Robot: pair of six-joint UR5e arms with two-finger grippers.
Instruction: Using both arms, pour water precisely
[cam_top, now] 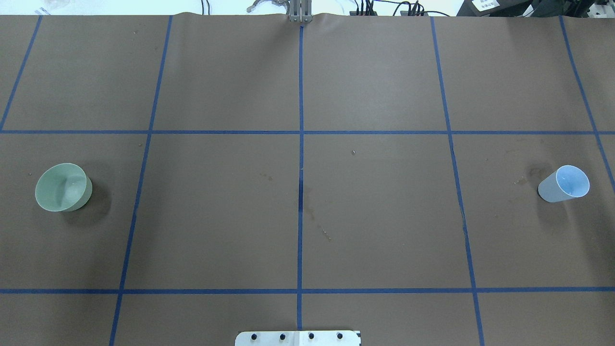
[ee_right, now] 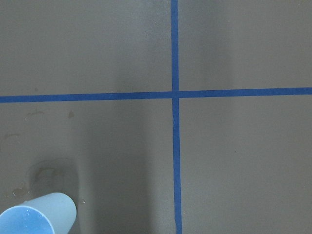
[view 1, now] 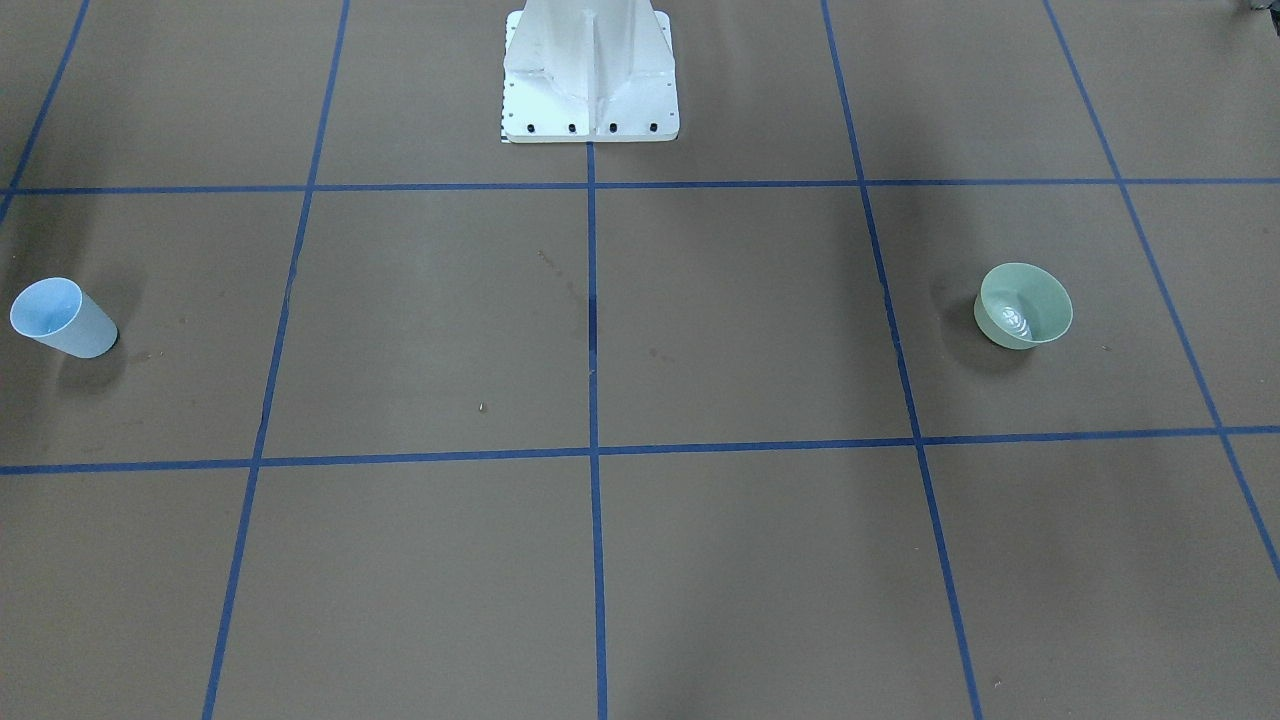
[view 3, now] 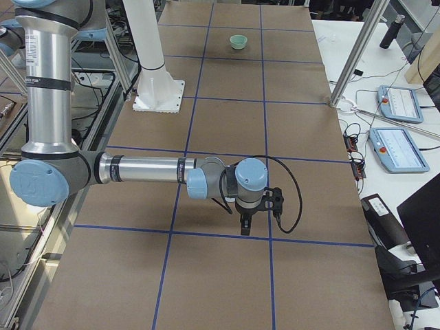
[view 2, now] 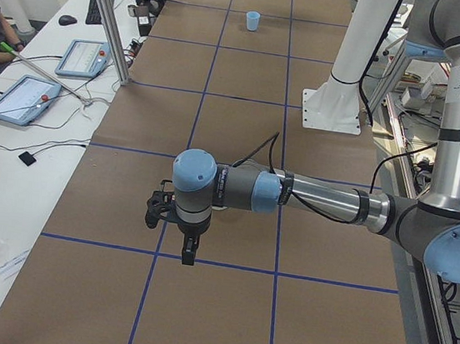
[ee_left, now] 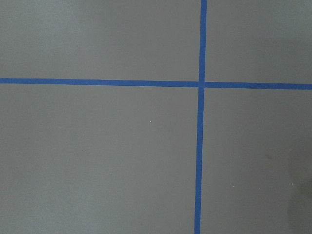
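Right gripper next move: we judge it should close on the blue cup mid-wall, level and slow (contents unclear).
Left gripper role: steady the green bowl.
Gripper state: both hang over the table, holding nothing; how far open, we cannot tell.
Cup: upright near the table's end on the robot's right; bowl well apart, toward the left end.

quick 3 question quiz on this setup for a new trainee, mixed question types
1. True or false: the blue cup stands on the robot's left side of the table.
2. Which wrist camera shows the cup? A left, B right, C both.
3. Fill in: the vessel on the robot's left side is a green ___.
Key: 1 false; 2 B; 3 bowl.
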